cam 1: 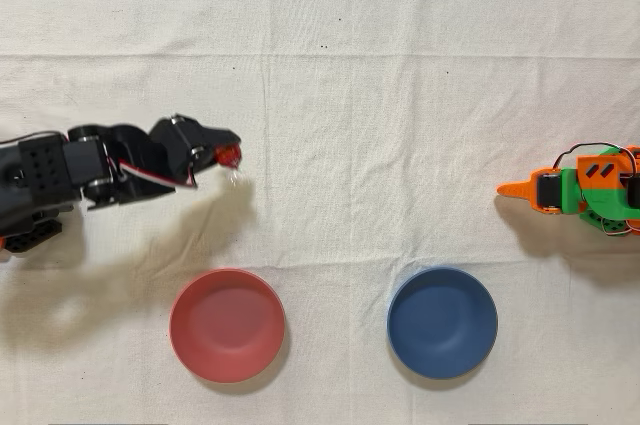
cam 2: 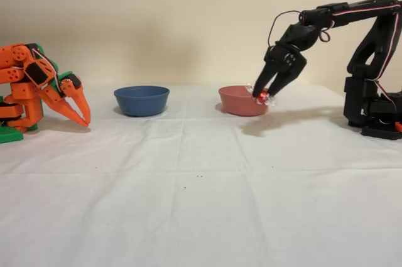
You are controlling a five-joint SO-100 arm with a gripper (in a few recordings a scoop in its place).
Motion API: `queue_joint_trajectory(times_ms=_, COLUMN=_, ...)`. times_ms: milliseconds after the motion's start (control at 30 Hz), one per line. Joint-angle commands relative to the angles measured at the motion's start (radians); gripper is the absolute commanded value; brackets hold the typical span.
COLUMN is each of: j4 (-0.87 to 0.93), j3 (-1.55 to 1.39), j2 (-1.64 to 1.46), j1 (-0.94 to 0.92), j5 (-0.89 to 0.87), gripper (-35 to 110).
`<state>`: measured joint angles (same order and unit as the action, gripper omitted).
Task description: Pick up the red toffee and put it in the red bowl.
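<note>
The red toffee [cam 1: 230, 155] [cam 2: 261, 97] hangs in the air between the fingertips of my black gripper [cam 1: 228, 151] [cam 2: 263, 95], which is shut on it; its clear crinkly wrapper ends stick out beside the tips. In the overhead view the gripper is at the left, above and slightly left of the red bowl [cam 1: 227, 324]. In the fixed view the toffee hangs off the cloth, in front of the right rim of the red bowl [cam 2: 241, 101]. The bowl has nothing in it.
A dark blue bowl [cam 1: 442, 322] [cam 2: 141, 100] stands beside the red one. The idle orange arm [cam 1: 580, 189] [cam 2: 44, 91] rests at the far side of the white cloth [cam 1: 330, 115], which covers the whole table.
</note>
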<state>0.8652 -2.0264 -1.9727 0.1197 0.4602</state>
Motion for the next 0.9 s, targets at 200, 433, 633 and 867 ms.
queue_joint_trajectory(times_ms=200, j4=0.035, j3=0.124, j2=-0.135, j1=-0.202, j5=0.089, gripper=7)
queue_joint_trajectory(times_ms=433, j4=0.038, j3=0.129, j2=-0.179, j1=-0.328, j5=0.137, gripper=7)
queue_joint_trajectory(times_ms=633, j4=-0.003, j3=0.124, j2=-0.179, j1=-0.456, j5=0.176, gripper=7)
queue_joint_trajectory(times_ms=867, j4=-0.084, j3=0.12, j2=-0.123, j1=-0.609, j5=0.232, gripper=6)
